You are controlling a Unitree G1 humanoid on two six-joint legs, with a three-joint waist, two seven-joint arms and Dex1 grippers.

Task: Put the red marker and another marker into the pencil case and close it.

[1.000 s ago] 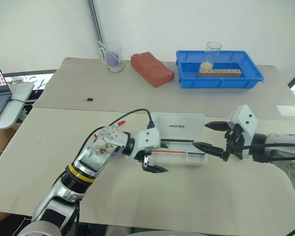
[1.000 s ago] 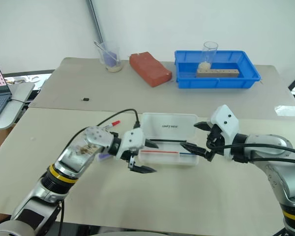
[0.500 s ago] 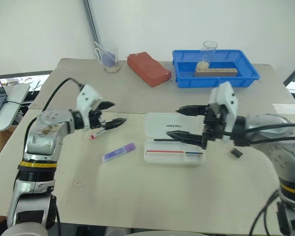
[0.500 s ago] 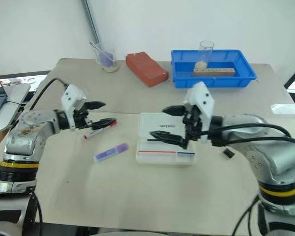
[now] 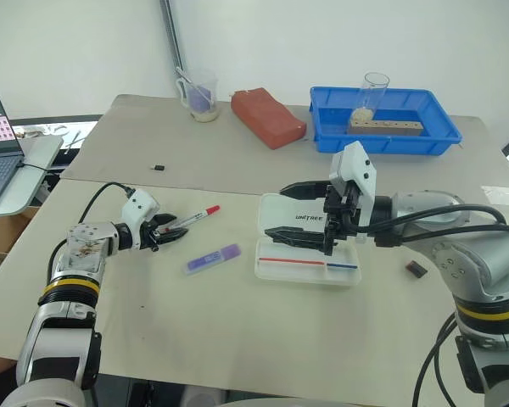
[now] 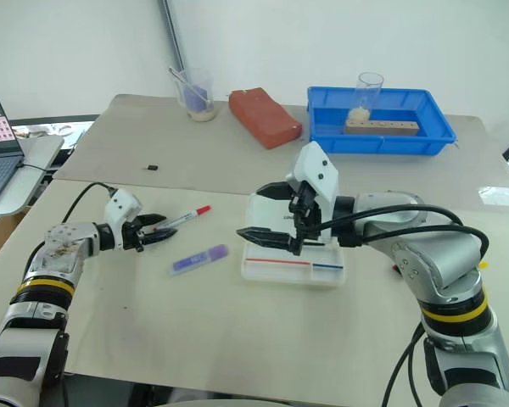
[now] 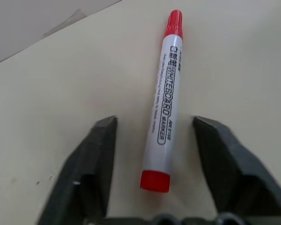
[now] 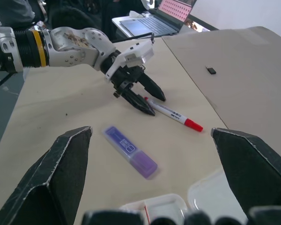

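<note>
- The left gripper (image 7: 154, 140) is being held low over the table (image 5: 263, 339) with its two fingers apart, one on each side of the red marker (image 7: 163, 101); no contact with the barrel is being shown yet.
- The straddle is being judged as a set-up for a pinch: the marker's tail end is lying between the fingertips, so the jaws only need to be brought together.
- The red marker is lying flat, its long axis running straight out from the left gripper, tail at the fingers and red cap pointing away, toward the pencil case (image 5: 310, 246).
- The right gripper (image 5: 293, 210) is being held spread wide above the open pencil case, nothing between its fingers; this is being read as waiting near the lid (image 5: 310, 216), probably for the closing step.
- The purple marker (image 5: 213, 259) is lying flat on the table, untouched, between the two grippers, nearer the left one and just beside the red marker's cap end; its long axis is slanting roughly along the line between the left gripper and the case.
- The pencil case is lying open, lid folded back, under the right gripper; thin red and blue sticks are lying in its tray, and neither marker is in it yet.
</note>
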